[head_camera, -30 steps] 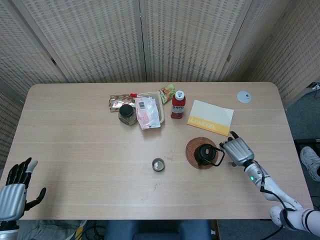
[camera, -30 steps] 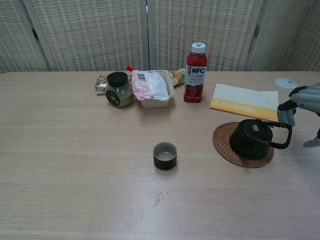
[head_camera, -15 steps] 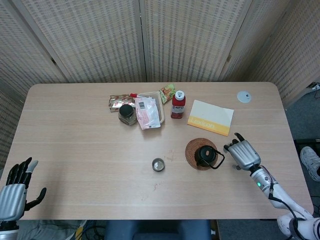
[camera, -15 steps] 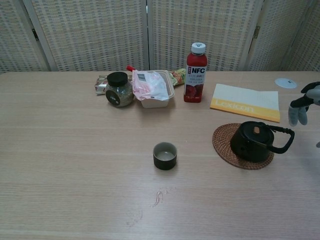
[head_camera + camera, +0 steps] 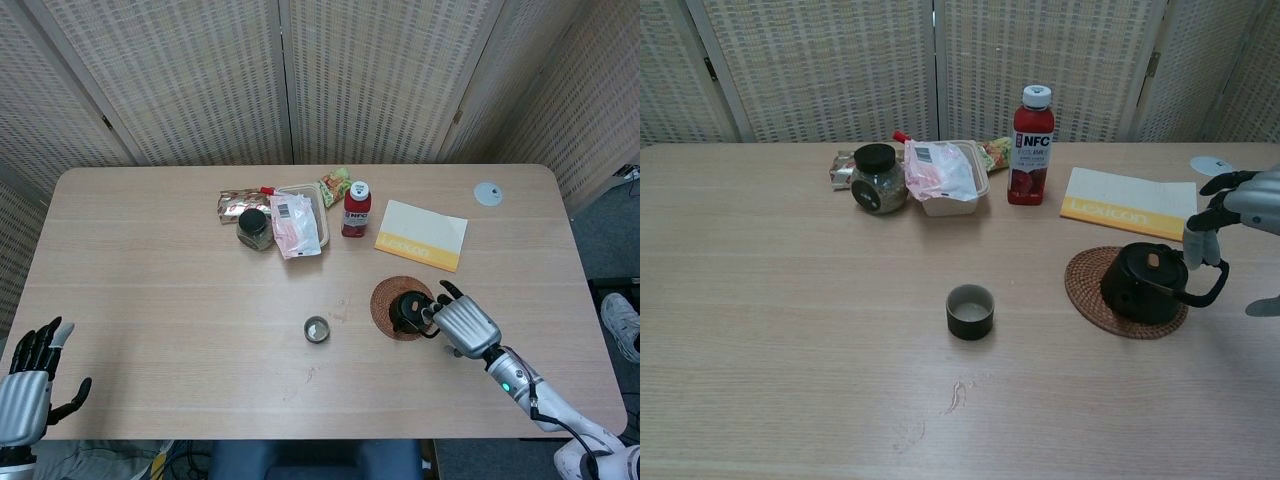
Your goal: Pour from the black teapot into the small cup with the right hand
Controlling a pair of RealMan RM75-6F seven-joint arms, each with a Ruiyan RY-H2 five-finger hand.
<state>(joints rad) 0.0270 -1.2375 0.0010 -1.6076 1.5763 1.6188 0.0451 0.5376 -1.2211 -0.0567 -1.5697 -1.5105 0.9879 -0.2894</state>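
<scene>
The black teapot (image 5: 408, 308) (image 5: 1145, 285) stands on a round woven coaster (image 5: 385, 290) (image 5: 1085, 275) right of the table's centre, its handle pointing right. The small cup (image 5: 317, 329) (image 5: 970, 311) stands upright to its left, well apart from it. My right hand (image 5: 465, 325) (image 5: 1235, 215) is at the teapot's handle with its fingers (image 5: 1195, 245) spread and hanging over the handle's top; it does not grip it. My left hand (image 5: 25, 375) hovers open off the table's near left corner, seen only in the head view.
Along the back stand a red NFC bottle (image 5: 356, 208) (image 5: 1032, 145), a yellow-edged Lexicon book (image 5: 421, 235) (image 5: 1130, 203), a dark-lidded jar (image 5: 253, 228) (image 5: 878, 178) and a container with a pink packet (image 5: 298, 222) (image 5: 945, 175). A white disc (image 5: 488, 194) (image 5: 1210, 165) lies far right.
My right hand drew away to the right of the teapot half a second ago and has now come back over its handle. Teapot, cup and left hand stay put.
</scene>
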